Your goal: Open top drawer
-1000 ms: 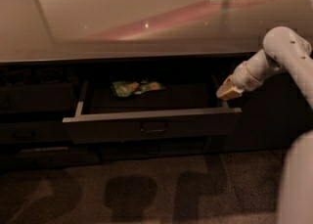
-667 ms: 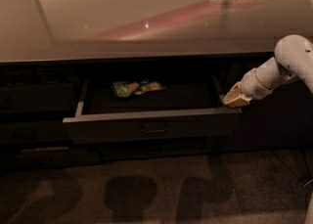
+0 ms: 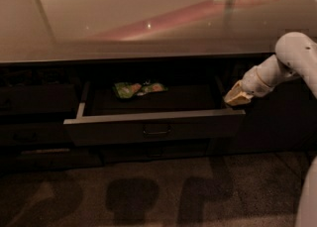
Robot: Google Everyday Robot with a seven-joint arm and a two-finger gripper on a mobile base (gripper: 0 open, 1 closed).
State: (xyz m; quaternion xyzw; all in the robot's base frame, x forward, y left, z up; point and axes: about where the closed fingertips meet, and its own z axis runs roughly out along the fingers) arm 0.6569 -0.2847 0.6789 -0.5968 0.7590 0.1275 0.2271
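Note:
The top drawer [image 3: 153, 127] stands pulled out under the counter, its dark grey flat front facing me with a small centred loop handle [image 3: 156, 132]. Its shallow tray holds a green snack packet [image 3: 137, 89] at the back left. My gripper [image 3: 236, 97] sits at the drawer's right end, just above the right front corner, on the end of the white arm [image 3: 282, 65] that reaches in from the right. It holds nothing that I can see.
A glossy counter top [image 3: 148, 18] overhangs the drawers. Shorter dark drawers [image 3: 34, 102] stack at the left, with lower ones under the open drawer. Speckled floor [image 3: 148, 191] lies in front. The robot's white body edge [image 3: 309, 196] shows at the lower right.
The arm and gripper have shifted slightly to the right and down along the drawer's right end. The drawer stays open in the same place.

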